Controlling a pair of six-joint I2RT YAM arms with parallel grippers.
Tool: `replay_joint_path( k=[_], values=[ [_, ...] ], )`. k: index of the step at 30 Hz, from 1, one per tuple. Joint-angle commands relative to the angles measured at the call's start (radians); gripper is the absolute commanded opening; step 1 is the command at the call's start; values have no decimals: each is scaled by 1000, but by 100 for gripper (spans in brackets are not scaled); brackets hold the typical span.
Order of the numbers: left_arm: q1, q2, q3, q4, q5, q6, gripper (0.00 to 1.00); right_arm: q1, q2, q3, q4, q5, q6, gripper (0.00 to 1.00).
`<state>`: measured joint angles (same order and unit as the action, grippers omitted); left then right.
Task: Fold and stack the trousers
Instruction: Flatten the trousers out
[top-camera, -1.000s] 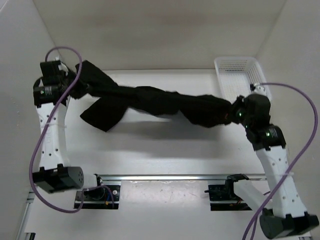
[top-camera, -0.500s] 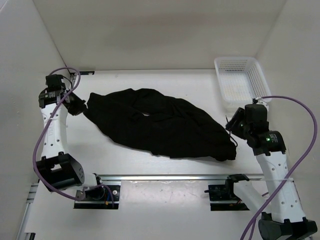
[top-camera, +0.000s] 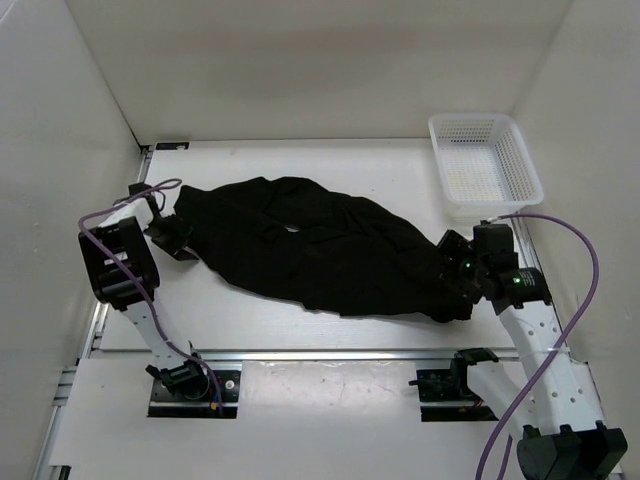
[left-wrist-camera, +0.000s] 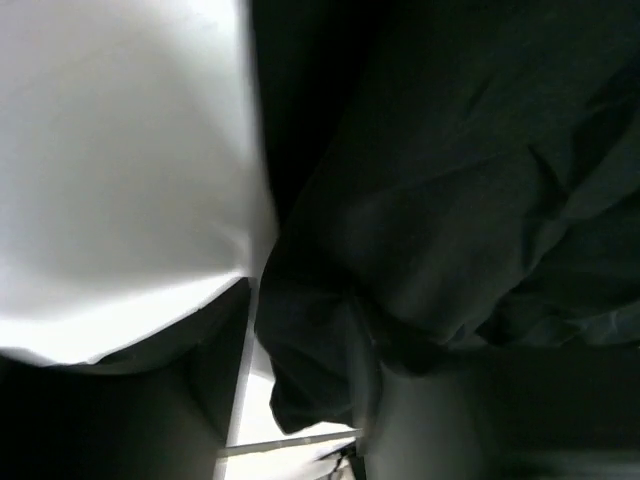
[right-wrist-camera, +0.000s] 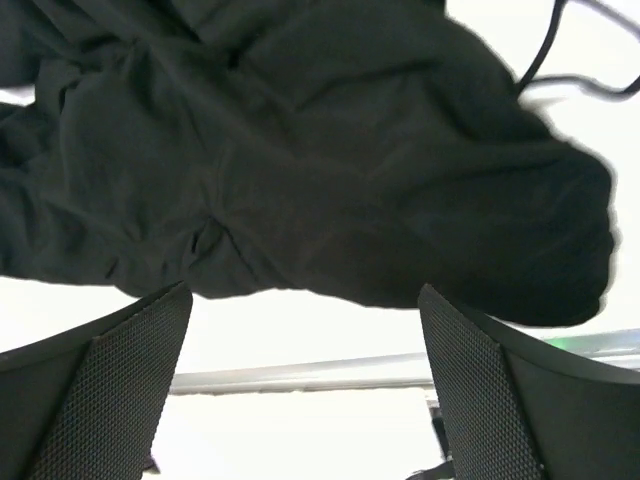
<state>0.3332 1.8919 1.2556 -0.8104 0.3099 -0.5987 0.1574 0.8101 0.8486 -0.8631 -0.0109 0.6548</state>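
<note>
The black trousers (top-camera: 320, 250) lie in a rumpled heap across the middle of the white table, running from the back left to the front right. My left gripper (top-camera: 172, 238) sits low at their left end. In the left wrist view a fold of the trousers (left-wrist-camera: 450, 180) hangs between its parted jaws (left-wrist-camera: 305, 400), with a bright gap beside the cloth. My right gripper (top-camera: 455, 272) is at the right end. Its fingers (right-wrist-camera: 130, 390) stand wide open (right-wrist-camera: 305, 300) above the trousers, with nothing between them.
A white mesh basket (top-camera: 528, 165) stands at the back right, close behind my right arm. A metal rail (top-camera: 340, 353) runs along the near edge. White walls close in the table on the left, back and right.
A second ago the trousers hung stretched in the air between both shut grippers. They have dropped onto the table, and both grippers have opened and come down at the two ends.
</note>
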Motion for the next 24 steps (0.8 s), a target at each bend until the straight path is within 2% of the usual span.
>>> replay_joint_path(
  k=[1, 3, 5, 7, 8, 10, 11, 12, 14, 15, 17, 18, 24],
  values=[
    [-17, -18, 80, 66, 87, -7, 59, 4, -29, -39, 18, -72, 54, 100],
    [-58, -4, 114, 76, 74, -18, 71, 4, -54, -58, 18, -86, 77, 100],
    [-80, 33, 136, 76, 60, -18, 72, 4, -64, -72, 18, -115, 113, 100],
    [-89, 70, 156, 76, 49, -18, 69, 4, -78, -98, 18, -126, 135, 100],
    [-89, 105, 156, 76, 58, -18, 58, 4, -103, -98, 18, -126, 135, 100],
    [-89, 131, 156, 76, 58, -27, 45, 4, -118, -98, 18, -104, 144, 100],
    [-89, 131, 156, 76, 49, -27, 34, 4, -127, -98, 9, -77, 144, 100],
    [-89, 141, 147, 76, 49, -27, 11, 4, -127, -98, 0, -63, 144, 100],
    [-89, 115, 146, 76, 49, -27, 10, 4, -115, -89, -11, -52, 132, 96],
    [-77, 92, 137, 76, 49, -27, 10, 4, -115, -80, -22, -52, 132, 88],
    [-68, -5, 149, 60, 18, -27, 10, 4, -115, -80, -22, -21, 141, 83],
    [-57, -42, 160, 44, 6, -27, 10, 4, -115, -80, -22, -11, 150, 77],
    [-48, -241, 301, -117, -103, 14, 10, 4, -124, -80, -22, 78, 190, 70]
  ],
)
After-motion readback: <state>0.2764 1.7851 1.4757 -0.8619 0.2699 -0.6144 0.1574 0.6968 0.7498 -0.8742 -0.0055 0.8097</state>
